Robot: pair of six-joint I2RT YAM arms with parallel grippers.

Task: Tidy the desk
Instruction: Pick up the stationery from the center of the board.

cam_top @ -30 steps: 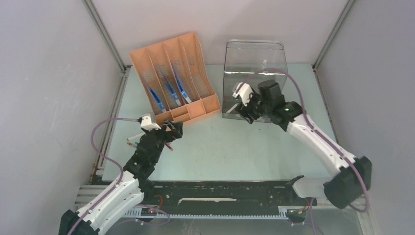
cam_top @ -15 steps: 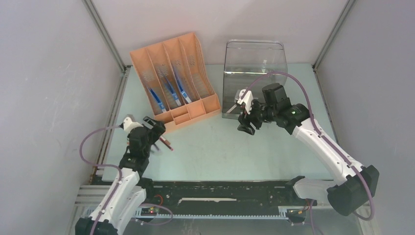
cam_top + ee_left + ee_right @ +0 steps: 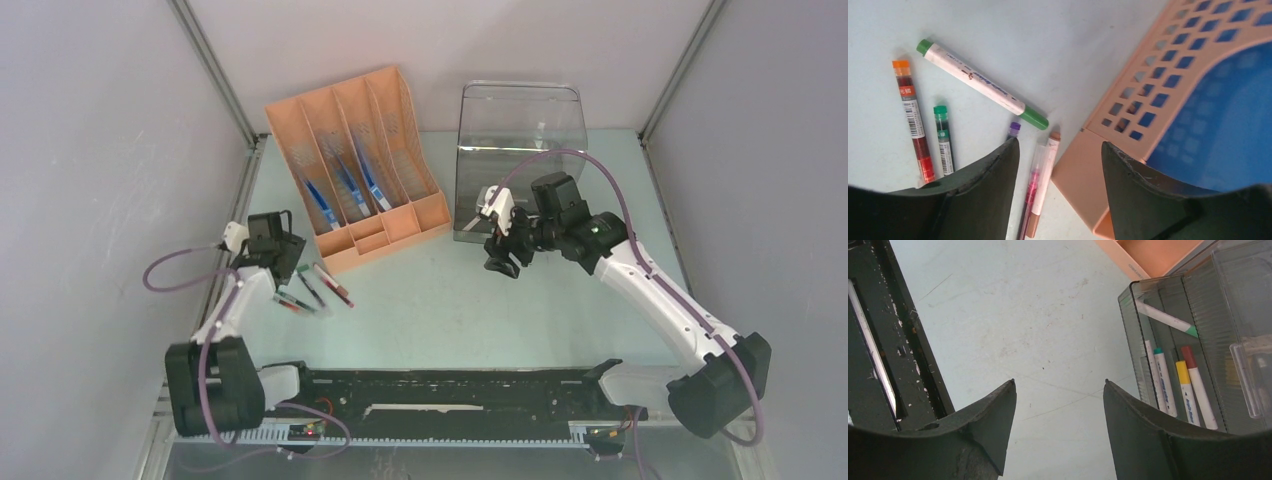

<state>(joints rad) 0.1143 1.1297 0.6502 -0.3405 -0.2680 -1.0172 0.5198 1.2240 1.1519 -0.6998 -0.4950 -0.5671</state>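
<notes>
On the pale green desk [image 3: 450,310], several pens [image 3: 312,290] lie loose by the front left corner of the orange file organizer [image 3: 365,160]. My left gripper [image 3: 285,255] hovers just left of that corner, open and empty. The left wrist view has a green-capped white marker [image 3: 980,82], an orange-capped red refill [image 3: 913,120], a green refill [image 3: 943,142] and a pink pen [image 3: 1040,182] below the left gripper [image 3: 1058,145]. My right gripper [image 3: 497,262] hangs open over bare desk in front of the clear box [image 3: 520,160]. The right gripper [image 3: 1058,382] holds nothing.
The clear box [image 3: 1173,365] holds several markers, among them a yellow-capped one [image 3: 1188,395] and a red-capped one [image 3: 1198,385]. Blue folders [image 3: 345,190] stand in the organizer's slots. A black rail strip [image 3: 450,385] runs along the desk's front edge. Aluminium frame posts rise at the back corners.
My left arm has swung left and back, from in front of the organizer to its left corner, uncovering the pens; its jaws have narrowed somewhat. The right gripper has backed slightly off the clear box.
</notes>
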